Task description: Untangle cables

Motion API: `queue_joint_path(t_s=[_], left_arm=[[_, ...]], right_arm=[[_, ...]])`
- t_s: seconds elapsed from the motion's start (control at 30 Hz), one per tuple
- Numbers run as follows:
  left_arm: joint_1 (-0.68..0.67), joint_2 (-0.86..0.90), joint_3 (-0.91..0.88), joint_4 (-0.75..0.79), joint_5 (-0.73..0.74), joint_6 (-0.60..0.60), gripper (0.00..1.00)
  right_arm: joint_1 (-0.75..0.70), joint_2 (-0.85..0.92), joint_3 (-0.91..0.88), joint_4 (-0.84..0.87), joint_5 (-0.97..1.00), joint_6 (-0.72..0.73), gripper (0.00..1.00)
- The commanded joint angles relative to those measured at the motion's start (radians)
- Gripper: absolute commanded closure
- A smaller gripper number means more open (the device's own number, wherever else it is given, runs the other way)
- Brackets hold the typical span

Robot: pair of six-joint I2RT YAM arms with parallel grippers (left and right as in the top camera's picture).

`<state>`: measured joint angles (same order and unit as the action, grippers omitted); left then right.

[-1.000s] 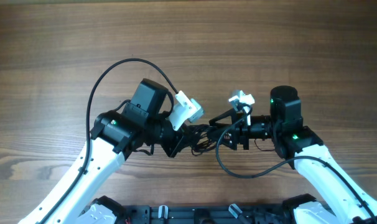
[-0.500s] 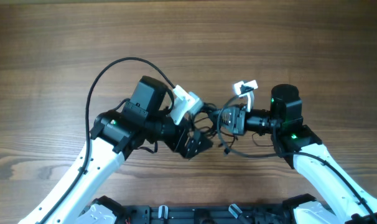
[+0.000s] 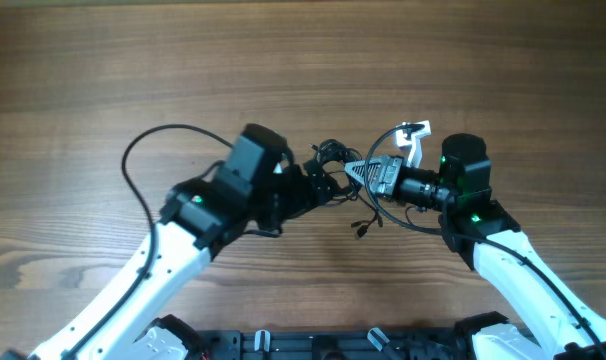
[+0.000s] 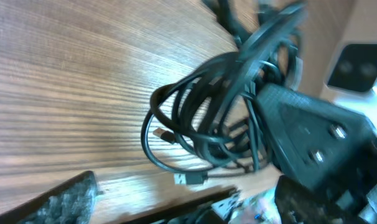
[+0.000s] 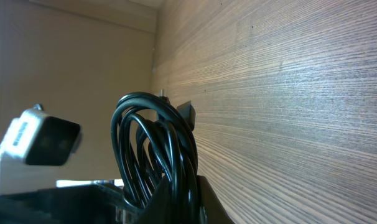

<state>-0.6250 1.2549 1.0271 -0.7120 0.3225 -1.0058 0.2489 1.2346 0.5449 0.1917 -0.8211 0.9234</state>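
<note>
Clenching my right jaws on the cables (image 3: 329, 156), I hold the knotted bundle over the middle of the wooden surface (image 3: 83, 80), plug ends (image 3: 362, 229) trailing loose. My left jaws sit just beside it; they are open, not gripping.

You have a wooden table (image 3: 103, 60) under everything, brown, with a fine grain that runs left to right in your overhead view. In the right wrist view you see its far edge and, past it, a plain beige wall (image 5: 64, 62).
</note>
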Motion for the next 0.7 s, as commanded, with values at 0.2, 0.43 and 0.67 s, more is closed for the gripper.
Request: queue_joint_path(t_s=[0.2, 0.43, 0.67], left_arm=[[-0.112, 0.167, 0.004, 0.069, -0.300, -0.338, 0.50], [-0.112, 0.164, 0.005, 0.064, -0.447, -0.238, 0.96], [-0.067, 0.010, 0.005, -0.101, -0.525, 0.133, 0.96]], right_arm=[[-0.002, 0.010, 0.003, 0.002, -0.050, 0.026, 0.96], [-0.003, 0.010, 0.003, -0.002, -0.064, -0.013, 0.66], [-0.035, 0.009, 0.003, -0.077, -0.227, -0.405, 0.00]])
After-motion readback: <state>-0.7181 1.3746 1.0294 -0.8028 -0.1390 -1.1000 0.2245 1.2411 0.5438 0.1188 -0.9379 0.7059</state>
